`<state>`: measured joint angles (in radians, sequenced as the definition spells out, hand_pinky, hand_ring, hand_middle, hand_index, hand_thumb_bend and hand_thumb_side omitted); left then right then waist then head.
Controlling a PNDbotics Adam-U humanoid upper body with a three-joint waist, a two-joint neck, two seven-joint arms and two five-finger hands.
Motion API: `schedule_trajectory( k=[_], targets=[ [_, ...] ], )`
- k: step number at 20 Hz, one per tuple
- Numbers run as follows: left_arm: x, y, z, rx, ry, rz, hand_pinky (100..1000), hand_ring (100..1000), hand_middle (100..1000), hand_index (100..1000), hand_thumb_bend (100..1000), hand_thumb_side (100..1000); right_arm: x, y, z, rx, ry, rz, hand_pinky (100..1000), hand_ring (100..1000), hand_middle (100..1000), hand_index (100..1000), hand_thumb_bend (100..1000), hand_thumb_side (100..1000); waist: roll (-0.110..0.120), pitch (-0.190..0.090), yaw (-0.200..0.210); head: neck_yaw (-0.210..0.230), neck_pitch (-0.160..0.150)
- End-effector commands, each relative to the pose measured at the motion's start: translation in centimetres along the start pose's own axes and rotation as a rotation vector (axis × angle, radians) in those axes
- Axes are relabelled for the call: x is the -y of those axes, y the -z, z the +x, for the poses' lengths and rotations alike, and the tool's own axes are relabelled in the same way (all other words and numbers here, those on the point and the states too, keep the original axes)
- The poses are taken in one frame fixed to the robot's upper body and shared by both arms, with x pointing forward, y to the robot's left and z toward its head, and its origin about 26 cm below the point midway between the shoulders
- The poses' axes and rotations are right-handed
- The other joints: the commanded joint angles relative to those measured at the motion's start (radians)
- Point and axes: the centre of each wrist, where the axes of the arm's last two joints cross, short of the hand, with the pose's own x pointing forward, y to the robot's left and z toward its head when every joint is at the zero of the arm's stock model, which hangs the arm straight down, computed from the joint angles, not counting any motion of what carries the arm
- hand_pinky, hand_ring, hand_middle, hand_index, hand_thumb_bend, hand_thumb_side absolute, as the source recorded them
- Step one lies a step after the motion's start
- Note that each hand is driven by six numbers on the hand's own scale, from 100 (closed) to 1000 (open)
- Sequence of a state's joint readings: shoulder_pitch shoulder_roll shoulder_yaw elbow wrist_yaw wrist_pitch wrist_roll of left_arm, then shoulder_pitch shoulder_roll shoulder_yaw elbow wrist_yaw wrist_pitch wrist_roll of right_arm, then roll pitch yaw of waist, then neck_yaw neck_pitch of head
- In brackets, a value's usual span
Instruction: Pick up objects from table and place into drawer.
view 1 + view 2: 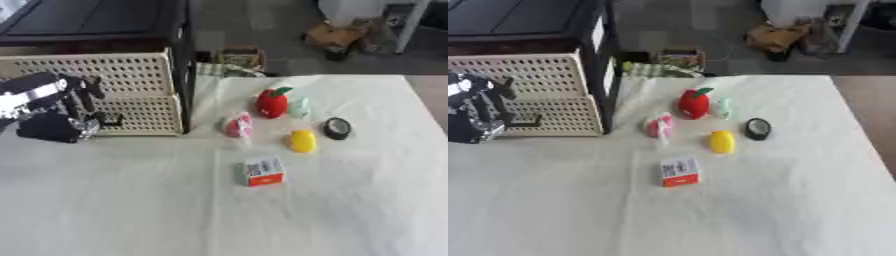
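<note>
While the left hand (54, 111) hangs at the perforated drawer (131, 75) front, fingers curled, I see nothing gripped; small box (262, 171) sits untouched.

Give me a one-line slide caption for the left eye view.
Left hand at the perforated drawer; red apple toy, yellow item, small box wait on the table.

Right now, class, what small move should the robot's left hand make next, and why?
Probably keep the left hand at the handle of the lower beige perforated drawer, to hook it and pull. The hand seems to hold nothing, and all the items still lie on the table.
</note>
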<state>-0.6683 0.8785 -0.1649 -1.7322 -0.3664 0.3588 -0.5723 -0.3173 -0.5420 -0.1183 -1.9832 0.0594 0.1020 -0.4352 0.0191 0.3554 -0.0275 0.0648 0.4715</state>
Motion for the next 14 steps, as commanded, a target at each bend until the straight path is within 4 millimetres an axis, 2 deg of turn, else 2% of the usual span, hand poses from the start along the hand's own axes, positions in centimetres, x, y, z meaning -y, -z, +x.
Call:
schedule_trajectory(
  k=[1, 5, 9, 14],
  targets=[
    [-0.7, -1.0, 0.8, 0.035, 0.039, -0.005, 252, 403, 508, 808, 105, 408, 0.6, 0.5, 0.6, 0.029, -0.005, -0.01, 760, 629, 614, 715, 232, 854, -0.002, -0.02, 0.002, 0.001, -0.008],
    [-0.7, -2.6, 1.9, 0.08, 0.093, -0.016, 206, 344, 454, 759, 105, 408, 0.6, 0.5, 0.6, 0.025, -0.006, -0.012, 761, 629, 613, 715, 232, 852, -0.003, -0.023, 0.009, -0.004, -0.004],
    [-0.8, -4.3, 3.1, 0.105, 0.158, 0.045, 178, 305, 428, 726, 105, 408, 0.6, 0.4, 0.6, 0.02, -0.005, -0.015, 761, 629, 613, 715, 231, 853, -0.004, -0.026, 0.015, -0.008, 0.0],
    [-0.7, -5.0, 3.1, 0.178, 0.123, 0.118, 151, 257, 410, 708, 105, 408, 0.7, 0.5, 0.6, 0.022, -0.005, -0.021, 761, 630, 614, 716, 229, 855, -0.009, -0.032, 0.019, -0.012, 0.007]
  ],
)
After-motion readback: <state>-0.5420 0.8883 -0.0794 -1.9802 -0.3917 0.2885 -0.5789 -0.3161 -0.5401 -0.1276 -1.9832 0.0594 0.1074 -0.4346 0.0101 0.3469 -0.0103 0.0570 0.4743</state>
